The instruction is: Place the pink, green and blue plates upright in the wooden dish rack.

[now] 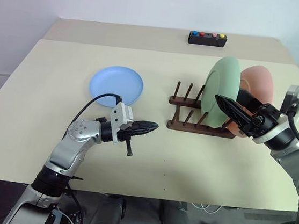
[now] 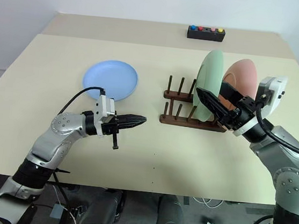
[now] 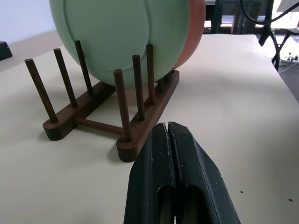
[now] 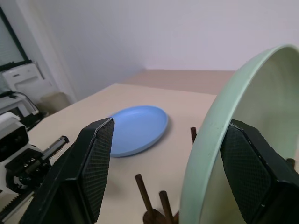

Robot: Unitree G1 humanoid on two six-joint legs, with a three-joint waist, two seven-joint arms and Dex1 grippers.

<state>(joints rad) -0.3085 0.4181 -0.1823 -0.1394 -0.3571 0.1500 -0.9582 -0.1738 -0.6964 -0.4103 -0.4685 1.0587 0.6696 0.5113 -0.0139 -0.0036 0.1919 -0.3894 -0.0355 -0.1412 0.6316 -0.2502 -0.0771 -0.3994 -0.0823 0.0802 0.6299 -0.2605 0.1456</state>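
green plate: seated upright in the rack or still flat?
Upright. The green plate stands on edge between the wooden dish rack's pegs, beside the pink plate. The right end effector is open around its rim.

The pink plate (image 1: 259, 81) is largely hidden behind the green plate (image 1: 221, 90); its middle is covered by the right gripper (image 1: 235, 112). The rack's (image 1: 192, 117) far-end pegs are concealed by both plates.

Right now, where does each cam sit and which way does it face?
Head stereo pair: looks forward and down over the table; both arms show.
Left wrist: looks along the shut left claw at the wooden dish rack.
Right wrist: looks between the open right claw fingers, past the green plate rim.
Shared: both wrist views catch the green plate; the blue plate shows from head and right wrist.
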